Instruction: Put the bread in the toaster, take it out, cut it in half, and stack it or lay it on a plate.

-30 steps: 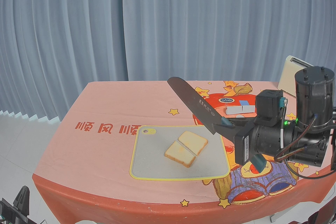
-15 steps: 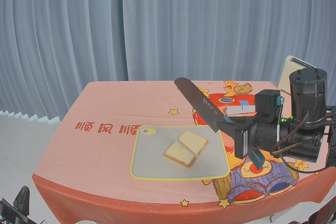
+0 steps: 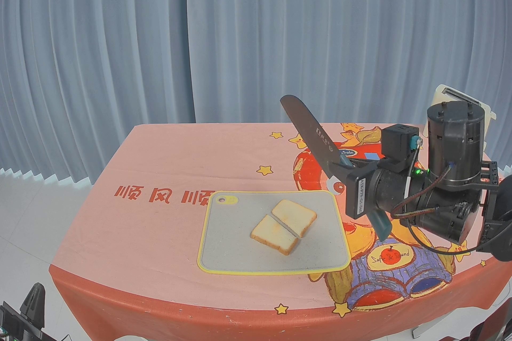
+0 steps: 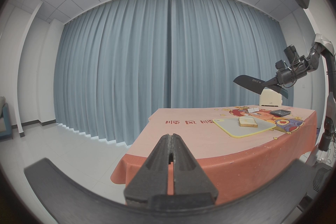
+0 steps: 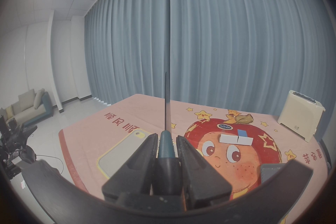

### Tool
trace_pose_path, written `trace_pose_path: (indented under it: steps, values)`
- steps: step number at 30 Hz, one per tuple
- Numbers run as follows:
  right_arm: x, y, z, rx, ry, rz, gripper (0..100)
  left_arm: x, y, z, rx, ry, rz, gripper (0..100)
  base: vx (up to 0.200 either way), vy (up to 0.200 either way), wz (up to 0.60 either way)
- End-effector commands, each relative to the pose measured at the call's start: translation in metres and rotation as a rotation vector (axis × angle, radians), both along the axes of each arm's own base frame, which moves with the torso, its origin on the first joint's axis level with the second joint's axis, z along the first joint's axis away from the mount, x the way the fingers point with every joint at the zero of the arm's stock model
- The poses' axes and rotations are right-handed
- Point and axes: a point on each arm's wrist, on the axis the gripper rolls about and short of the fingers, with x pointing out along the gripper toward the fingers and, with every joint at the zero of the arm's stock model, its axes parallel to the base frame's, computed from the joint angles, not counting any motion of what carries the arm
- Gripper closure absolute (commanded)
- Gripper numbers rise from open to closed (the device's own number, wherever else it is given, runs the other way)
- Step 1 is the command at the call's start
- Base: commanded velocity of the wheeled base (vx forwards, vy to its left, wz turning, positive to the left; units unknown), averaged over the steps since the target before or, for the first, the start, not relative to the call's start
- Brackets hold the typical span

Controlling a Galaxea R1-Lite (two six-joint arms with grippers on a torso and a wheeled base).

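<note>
Right gripper is clamped on a black-bladed, teal-handled knife, raised right of the grey yellow-rimmed cutting board bearing two toasted bread halves. Left gripper has its fingers together.

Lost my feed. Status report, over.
Right pincer shut on knife, blade raised. Left pincer shut, empty. Bread halved on cutting board. Nothing blocks bread.

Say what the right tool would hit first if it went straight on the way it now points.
Nothing close: the right tool, shut on the knife, points across the tablecloth toward the curtain. Whether it clears the far edge is unclear.
</note>
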Motion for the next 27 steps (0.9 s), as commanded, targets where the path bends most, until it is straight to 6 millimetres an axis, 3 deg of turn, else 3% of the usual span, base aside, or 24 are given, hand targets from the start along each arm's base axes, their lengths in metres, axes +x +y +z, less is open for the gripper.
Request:
trace_pose_path:
  steps: [1,16,27]
  values:
    - [0.001,0.0,-0.002,-0.009,0.005,-0.005,100,0.001,0.0,-0.005,-0.001,0.009,0.0,100,0.0,0.0,0.0]
    - [0.029,-0.016,0.003,0.01,-0.006,-0.093,100,0.001,0.0,-0.005,-0.001,0.009,0.0,100,0.0,0.0,0.0]
    - [0.034,-0.017,-0.001,0.021,0.002,-0.084,100,0.001,0.0,-0.005,-0.001,0.009,0.0,100,0.0,0.0,0.0]
